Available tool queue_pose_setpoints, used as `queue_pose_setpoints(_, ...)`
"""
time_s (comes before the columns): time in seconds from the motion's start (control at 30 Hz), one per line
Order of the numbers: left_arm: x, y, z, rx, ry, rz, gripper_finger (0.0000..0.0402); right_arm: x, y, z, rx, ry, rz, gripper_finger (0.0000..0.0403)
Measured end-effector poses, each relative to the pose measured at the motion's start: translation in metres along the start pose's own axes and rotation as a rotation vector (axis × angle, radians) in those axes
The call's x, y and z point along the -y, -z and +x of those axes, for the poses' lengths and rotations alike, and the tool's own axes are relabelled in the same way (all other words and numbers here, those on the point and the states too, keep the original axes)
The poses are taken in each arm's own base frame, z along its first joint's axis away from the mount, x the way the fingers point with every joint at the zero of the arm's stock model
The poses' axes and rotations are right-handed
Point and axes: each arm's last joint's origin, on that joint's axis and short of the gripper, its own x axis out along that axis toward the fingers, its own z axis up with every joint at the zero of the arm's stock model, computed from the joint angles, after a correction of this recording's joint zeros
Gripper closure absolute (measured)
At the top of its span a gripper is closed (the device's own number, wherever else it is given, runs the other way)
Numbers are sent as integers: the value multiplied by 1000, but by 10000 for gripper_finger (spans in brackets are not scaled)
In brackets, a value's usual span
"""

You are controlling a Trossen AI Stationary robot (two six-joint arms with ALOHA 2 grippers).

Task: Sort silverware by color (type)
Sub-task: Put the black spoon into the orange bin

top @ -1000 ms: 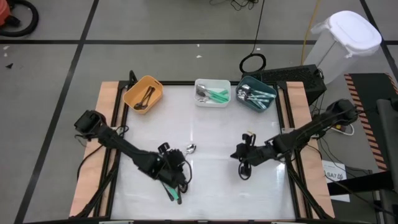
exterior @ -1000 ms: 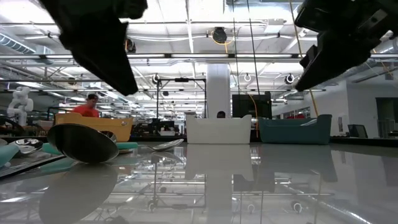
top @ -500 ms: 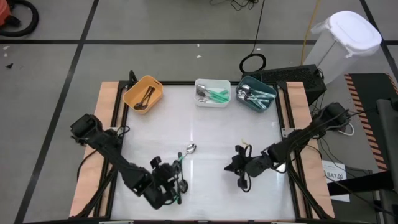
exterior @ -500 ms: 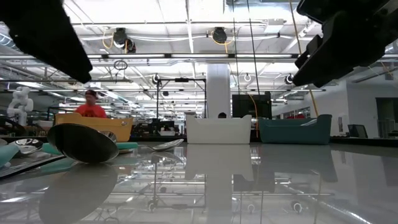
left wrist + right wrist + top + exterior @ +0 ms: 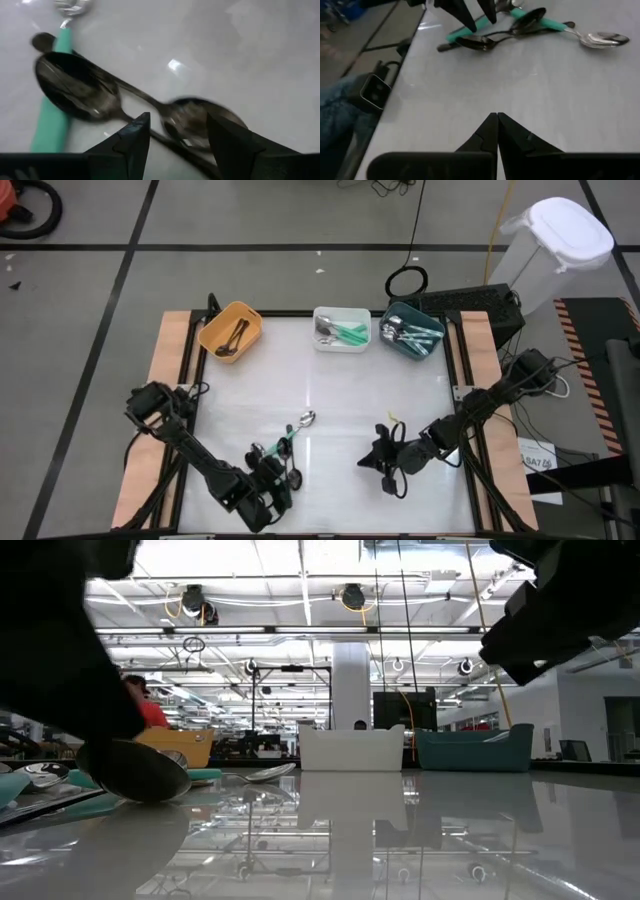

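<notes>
Near the table's front left lies a small heap of silverware. In it are two spoons with dark handles [image 5: 75, 87] [image 5: 292, 476] and a mint-handled spoon [image 5: 296, 436] whose bowl [image 5: 307, 418] points to the far side. My left gripper [image 5: 177, 137] [image 5: 275, 483] stands open just above the dark spoons, one fingertip over a spoon bowl [image 5: 200, 117] and the other beside it; I see no touch. My right gripper [image 5: 496, 131] [image 5: 368, 464] hangs shut over bare table to the right of the heap and holds nothing.
Three bins stand along the far edge: orange [image 5: 212, 332] with dark spoons, white [image 5: 322, 340] with mint-handled ones, teal [image 5: 400, 346] with several spoons. The table's middle and right are bare. A white lidded bin [image 5: 560, 240] stands beyond the table's far right corner.
My left gripper has drawn back toward the table's near edge and sunk lower, rolling about its own line, so the spoons it covered now show. My right gripper has tipped down and moved toward the near edge and a little left. The spoons have kept still.
</notes>
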Motion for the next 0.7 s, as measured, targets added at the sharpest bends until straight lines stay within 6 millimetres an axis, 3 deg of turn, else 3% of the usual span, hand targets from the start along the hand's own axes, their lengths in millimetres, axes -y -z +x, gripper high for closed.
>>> queue_pose_setpoints(0.4,-12,-15,14,-119,-97,-160,208,-14,10,-6,30,28,34,401)
queue_pose_setpoints(0.7,-13,-13,13,-131,-106,-238,208,-19,13,-9,52,43,25,401)
